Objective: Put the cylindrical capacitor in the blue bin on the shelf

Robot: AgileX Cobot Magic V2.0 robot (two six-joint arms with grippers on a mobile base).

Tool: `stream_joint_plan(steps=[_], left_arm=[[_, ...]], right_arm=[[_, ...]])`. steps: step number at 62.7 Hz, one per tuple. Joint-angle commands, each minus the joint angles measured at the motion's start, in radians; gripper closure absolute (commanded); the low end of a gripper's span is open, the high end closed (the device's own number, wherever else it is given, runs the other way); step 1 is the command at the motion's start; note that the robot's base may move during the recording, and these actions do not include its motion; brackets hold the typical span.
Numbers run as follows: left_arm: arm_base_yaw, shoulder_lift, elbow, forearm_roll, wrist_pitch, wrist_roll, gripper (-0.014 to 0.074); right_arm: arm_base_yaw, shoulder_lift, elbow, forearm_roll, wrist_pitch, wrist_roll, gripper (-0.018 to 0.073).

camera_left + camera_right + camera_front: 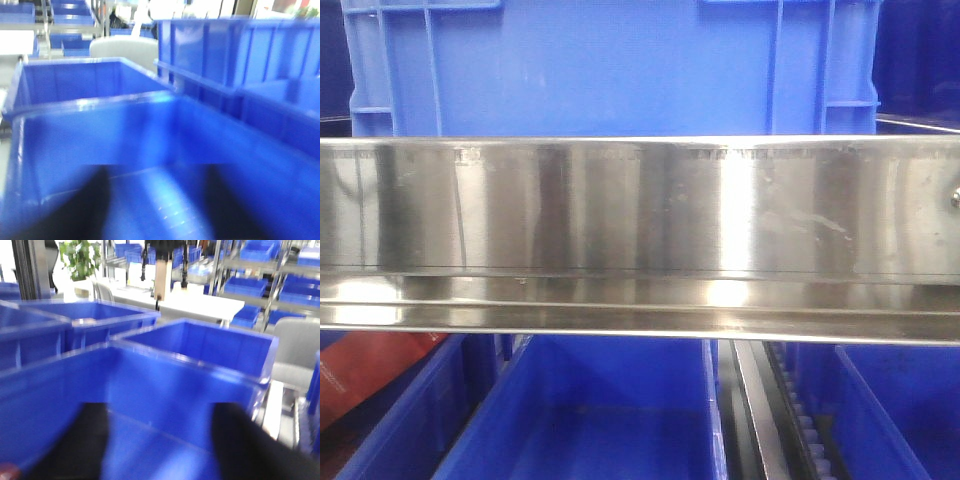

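The cylindrical capacitor shows in no view. The shelf's shiny steel front rail [640, 205] spans the front view, with a blue bin [610, 65] above it and more blue bins [590, 420] below. In the blurred left wrist view, my left gripper [157, 202] hangs open over a blue bin [100, 135]; its dark fingers [82, 210] stand wide apart with only the bin floor between them. My right gripper [160, 437] is open too, above another blue bin [165, 385], with nothing between its fingers [247, 445].
A metal divider [755, 410] runs between the lower bins, and a red object [365, 375] lies at lower left. Neighbouring blue bins [240, 55] [210, 345] stand close by. A white table [195, 302] and storage racks [260, 275] are beyond.
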State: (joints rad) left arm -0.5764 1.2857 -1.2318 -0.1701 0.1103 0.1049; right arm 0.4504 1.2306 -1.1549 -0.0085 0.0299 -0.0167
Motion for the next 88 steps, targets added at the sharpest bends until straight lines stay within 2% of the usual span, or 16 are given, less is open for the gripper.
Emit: stream_joint_plan(steps=[1, 7, 19, 40, 53, 70, 88], left_arm=[[-0.002, -0.061, -0.011, -0.001, 0.018, 0.001, 0.0713], [0.000, -0.116, -0.006, -0.001, 0.044, 0.001, 0.0707], [0.000, -0.252, 0.120, -0.003, 0.006, 0.001, 0.0707], [0.000, -0.651, 0.630, -0.053, -0.082, -0.001, 0.0707], [0.000, -0.899, 0.845, -0.057, -0.080, -0.001, 0.0707], [0.000, -1.124, 0.931, -0.057, -0.074, -0.001, 0.0707], [0.000, -1.193, 0.931, -0.057, -0.076, -0.001, 0.0707]], right_arm=[[0.001, -0.059, -0.007, 0.009, 0.025, -0.001, 0.0534], [0.001, -0.111, -0.007, 0.018, 0.076, -0.001, 0.0728], [0.001, -0.238, 0.097, 0.018, 0.062, -0.001, 0.0725], [0.001, -0.617, 0.514, 0.018, 0.029, -0.001, 0.0725], [0.001, -0.856, 0.727, 0.018, 0.029, -0.001, 0.0725], [0.001, -1.047, 0.798, 0.018, 0.090, -0.001, 0.0725], [0.001, -1.067, 0.798, 0.018, 0.083, -0.001, 0.0725]])
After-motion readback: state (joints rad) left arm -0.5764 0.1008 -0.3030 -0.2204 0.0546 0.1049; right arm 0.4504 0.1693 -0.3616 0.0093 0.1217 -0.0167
